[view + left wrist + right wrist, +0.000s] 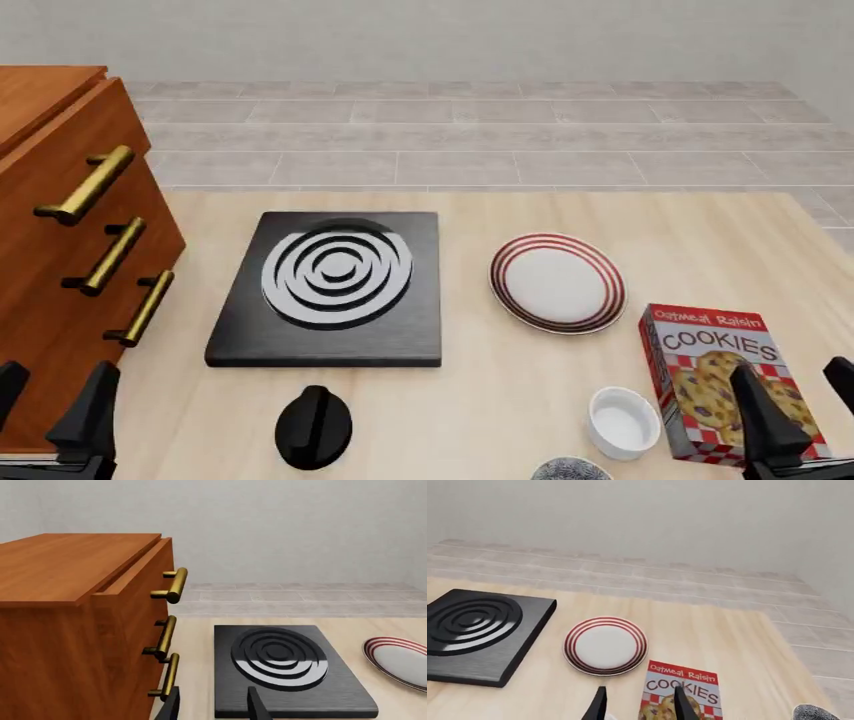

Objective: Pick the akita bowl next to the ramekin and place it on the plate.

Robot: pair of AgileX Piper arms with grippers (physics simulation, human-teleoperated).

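While the desk spreads pale and wide under both arms, a wooden cabinet with brass handles stands at its left edge. Beside it lies the black stove with white rings, and a black knob sits just in front of that. Right of the stove rests the plate, bare, well apart from the bowl. A cookie box stands near the right front, just right of the ramekin. The bowl sits at the front edge, just beside the ramekin and mostly cut off by the frame. The left gripper hangs low by the cabinet, jaws spread and holding nothing. The right gripper hovers over the box, jaws likewise spread and empty.
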